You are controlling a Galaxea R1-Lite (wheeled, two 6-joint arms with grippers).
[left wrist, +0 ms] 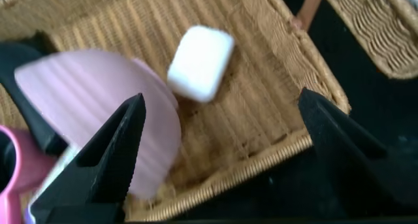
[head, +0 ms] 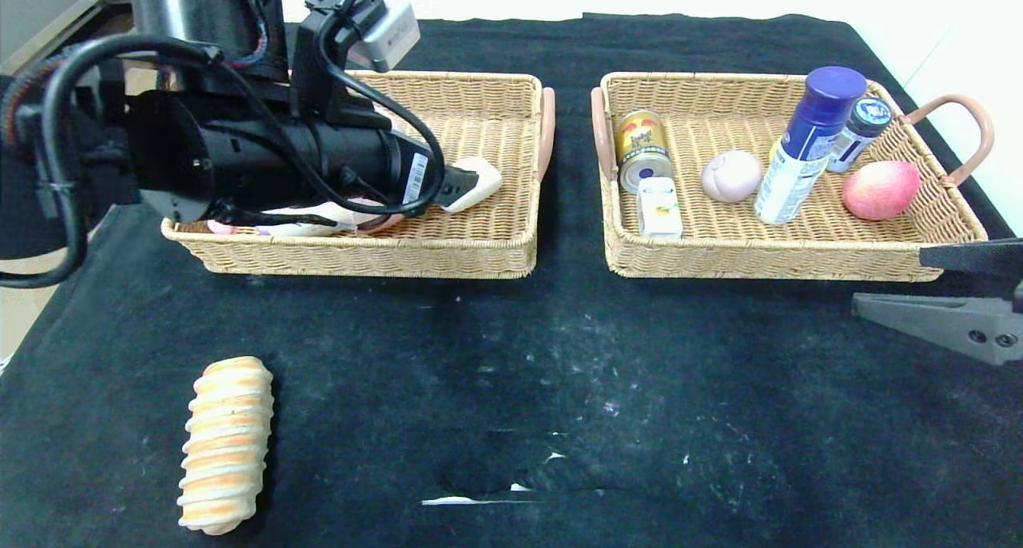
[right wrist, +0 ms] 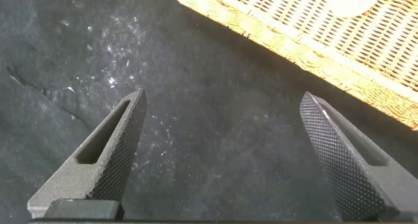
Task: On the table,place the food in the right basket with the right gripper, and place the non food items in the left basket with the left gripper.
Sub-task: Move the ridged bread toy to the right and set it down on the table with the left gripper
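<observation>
Head view: left arm (head: 264,156) hides left basket (head: 479,244) contents; both jaws spread, empty.

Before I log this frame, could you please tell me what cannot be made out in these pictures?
- Head view: the black left arm covers most of the left wicker basket; the pink and white items under it cannot be identified.
- Head view: the right gripper is cut off by the edge.
- Left wrist view: the pale pink ribbed object is blurred and partly behind the left gripper.
</observation>
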